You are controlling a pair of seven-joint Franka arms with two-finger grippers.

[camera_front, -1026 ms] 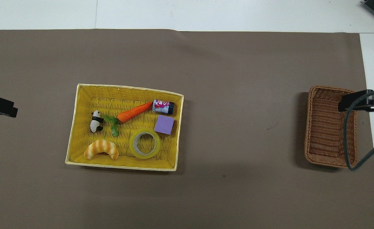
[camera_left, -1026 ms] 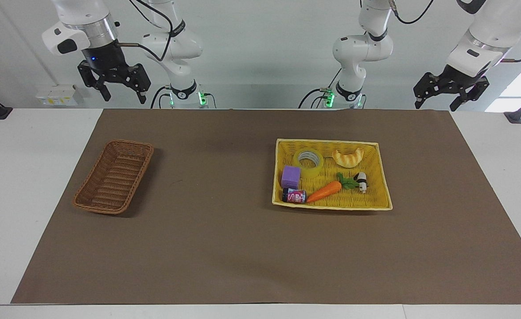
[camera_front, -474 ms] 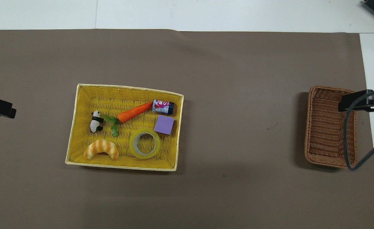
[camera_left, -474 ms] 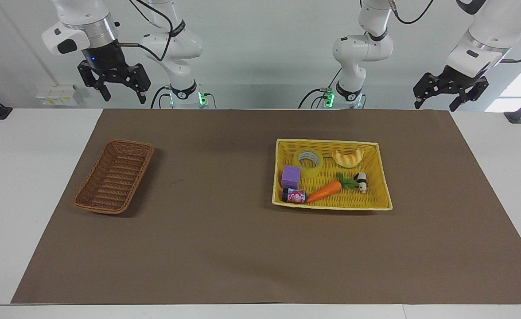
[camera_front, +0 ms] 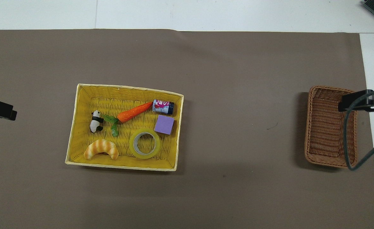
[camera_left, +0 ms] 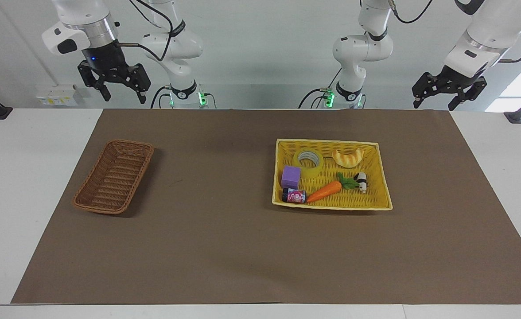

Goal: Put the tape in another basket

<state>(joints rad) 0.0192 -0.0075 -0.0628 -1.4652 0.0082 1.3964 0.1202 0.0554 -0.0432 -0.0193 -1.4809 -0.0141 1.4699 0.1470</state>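
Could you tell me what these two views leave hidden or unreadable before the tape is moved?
- Small can in the yellow tray: its label print is too small to read in either view.
- Brown wicker basket: overhead, a bracket and cable cross part of it.
- Left tool and right tool: overhead, both cut off by the picture's edges.

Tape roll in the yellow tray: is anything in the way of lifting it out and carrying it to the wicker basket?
Nothing lies on the tape. The purple cube sits close beside it. The mat between yellow tray and basket shows nothing. Left gripper and right gripper hang open, raised.
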